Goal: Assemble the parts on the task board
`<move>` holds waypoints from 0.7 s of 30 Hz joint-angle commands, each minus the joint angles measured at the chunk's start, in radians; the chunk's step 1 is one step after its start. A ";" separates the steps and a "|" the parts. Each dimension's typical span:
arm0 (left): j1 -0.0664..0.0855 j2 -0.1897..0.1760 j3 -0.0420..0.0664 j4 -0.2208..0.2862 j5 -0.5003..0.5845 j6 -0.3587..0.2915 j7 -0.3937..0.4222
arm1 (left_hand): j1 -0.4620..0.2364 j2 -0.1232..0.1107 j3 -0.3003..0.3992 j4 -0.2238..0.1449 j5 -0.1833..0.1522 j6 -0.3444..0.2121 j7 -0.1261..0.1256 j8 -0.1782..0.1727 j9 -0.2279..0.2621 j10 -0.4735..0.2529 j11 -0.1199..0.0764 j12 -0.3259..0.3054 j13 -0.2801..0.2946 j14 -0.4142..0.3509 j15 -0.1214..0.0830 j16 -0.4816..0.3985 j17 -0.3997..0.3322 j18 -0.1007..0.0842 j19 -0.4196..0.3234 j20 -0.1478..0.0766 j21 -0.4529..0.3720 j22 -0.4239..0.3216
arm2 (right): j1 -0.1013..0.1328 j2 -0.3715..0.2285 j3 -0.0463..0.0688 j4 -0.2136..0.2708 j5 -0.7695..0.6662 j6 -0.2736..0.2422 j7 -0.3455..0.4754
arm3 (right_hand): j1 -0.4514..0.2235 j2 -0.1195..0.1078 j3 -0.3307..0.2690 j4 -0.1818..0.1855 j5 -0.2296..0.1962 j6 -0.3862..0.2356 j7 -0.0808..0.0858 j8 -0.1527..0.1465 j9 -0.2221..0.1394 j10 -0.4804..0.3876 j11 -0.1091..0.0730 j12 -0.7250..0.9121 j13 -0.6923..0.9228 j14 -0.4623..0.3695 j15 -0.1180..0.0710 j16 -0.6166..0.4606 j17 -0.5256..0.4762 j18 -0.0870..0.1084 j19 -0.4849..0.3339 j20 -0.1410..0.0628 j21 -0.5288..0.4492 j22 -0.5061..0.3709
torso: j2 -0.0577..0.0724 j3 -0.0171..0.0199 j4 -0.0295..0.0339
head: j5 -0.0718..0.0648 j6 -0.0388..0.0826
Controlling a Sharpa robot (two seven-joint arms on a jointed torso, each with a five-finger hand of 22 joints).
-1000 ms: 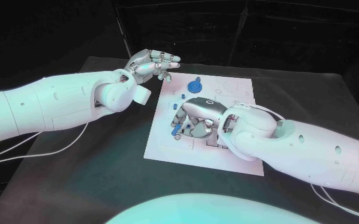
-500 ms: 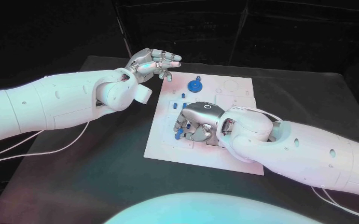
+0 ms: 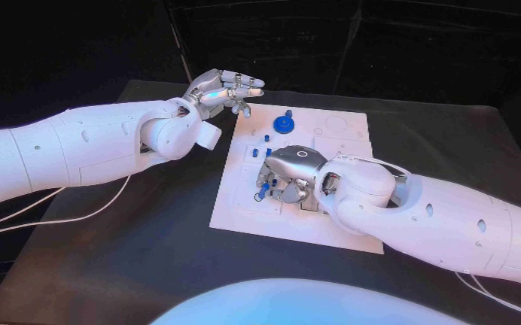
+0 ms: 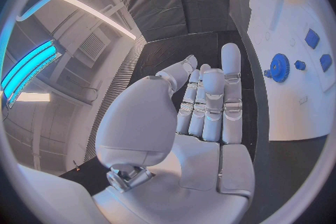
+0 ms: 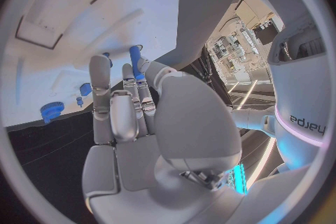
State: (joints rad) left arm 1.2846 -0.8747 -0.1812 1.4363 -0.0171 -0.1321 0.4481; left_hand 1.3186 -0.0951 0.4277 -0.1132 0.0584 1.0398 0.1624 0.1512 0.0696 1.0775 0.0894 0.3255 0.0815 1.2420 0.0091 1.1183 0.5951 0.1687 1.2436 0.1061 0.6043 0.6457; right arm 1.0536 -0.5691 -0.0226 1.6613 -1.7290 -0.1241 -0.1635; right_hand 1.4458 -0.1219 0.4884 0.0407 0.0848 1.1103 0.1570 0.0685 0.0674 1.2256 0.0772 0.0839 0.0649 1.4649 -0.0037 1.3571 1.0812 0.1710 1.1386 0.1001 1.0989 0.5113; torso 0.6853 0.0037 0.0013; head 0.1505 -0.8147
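Over the task board (image 3: 245, 208) on the counter, right hand (image 3: 291, 173) fingers pinch a blue peg (image 5: 135, 61); lower it upright, aligned with its hole. Left hand (image 3: 223, 92) hovers empty, fingers apart.

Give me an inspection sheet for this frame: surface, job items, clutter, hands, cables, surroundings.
Surface: black table, white task board in its middle.
Job's things: blue gear standing near the board's far edge; small blue parts beside it; blue peg at the right hand's fingertips.
Clutter: nothing seen.
Hands: left hand raised off the board's far left corner, holding nothing; right hand low over the board's middle, peg between its fingers.
Cables: white cable under the left arm.
Surroundings: dark curtain backdrop.
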 commanded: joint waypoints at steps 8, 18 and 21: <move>0.002 0.000 0.001 0.003 -0.001 0.000 0.003 | 0.000 0.009 -0.004 0.000 0.004 -0.001 -0.001 0.004 0.000 -0.006 0.002 0.005 0.001 0.000 -0.003 0.004 -0.001 0.014 0.004 -0.003 -0.005 -0.001 | -0.003 0.019 0.000 -0.005 -0.033 -0.001 -0.015 | -0.010 -0.001 -0.003 -0.004 0.004 -0.002 0.000 -0.002 0.001 0.001 0.005 -0.006 0.000 0.024 0.001 0.005 0.001 0.004 -0.009 -0.001 -0.002 0.001 | 0.001 -0.0004 0.0006 | 0.002 -0.004; 0.002 -0.002 0.001 0.004 -0.001 0.001 0.002 | -0.002 0.008 -0.007 0.001 0.004 -0.001 -0.001 0.004 0.000 -0.007 0.002 0.007 0.002 0.001 -0.003 0.006 0.000 0.014 0.005 -0.003 -0.006 -0.002 | -0.007 0.024 -0.001 -0.002 -0.028 -0.005 -0.008 | -0.012 0.000 -0.003 -0.005 0.003 -0.001 -0.001 -0.001 0.001 0.003 0.005 -0.006 0.001 0.024 0.001 0.005 0.000 0.004 -0.010 -0.001 -0.003 0.000 | 0.000 -0.0001 -0.0001 | 0.005 -0.008; 0.002 -0.002 0.001 0.005 -0.001 0.002 0.001 | -0.002 0.008 -0.007 0.001 0.004 -0.001 -0.001 0.004 0.000 -0.007 0.002 0.007 0.002 0.001 -0.003 0.006 0.000 0.014 0.005 -0.003 -0.006 -0.002 | -0.007 0.024 -0.001 -0.002 -0.028 -0.002 -0.008 | -0.012 0.000 -0.003 -0.005 0.003 -0.001 -0.001 -0.001 0.001 0.003 0.005 -0.006 0.001 0.024 0.001 0.005 0.000 0.004 -0.010 -0.001 -0.003 0.000 | 0.000 -0.0002 0.0001 | 0.006 -0.008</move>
State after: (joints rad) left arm 1.2846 -0.8761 -0.1812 1.4388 -0.0171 -0.1330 0.4470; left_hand 1.3186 -0.0951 0.4277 -0.1132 0.0584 1.0398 0.1623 0.1512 0.0696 1.0775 0.0894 0.3254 0.0822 1.2420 0.0091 1.1183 0.5953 0.1687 1.2436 0.1061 0.6043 0.6458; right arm 1.0453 -0.5459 -0.0235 1.6580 -1.7509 -0.1254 -0.1737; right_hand 1.4460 -0.1221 0.4883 0.0407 0.0848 1.1102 0.1569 0.0684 0.0668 1.2255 0.0772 0.0839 0.0648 1.4649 -0.0037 1.3571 1.0805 0.1711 1.1350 0.0965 1.0989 0.5115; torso 0.6857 0.0034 0.0013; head 0.1558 -0.8229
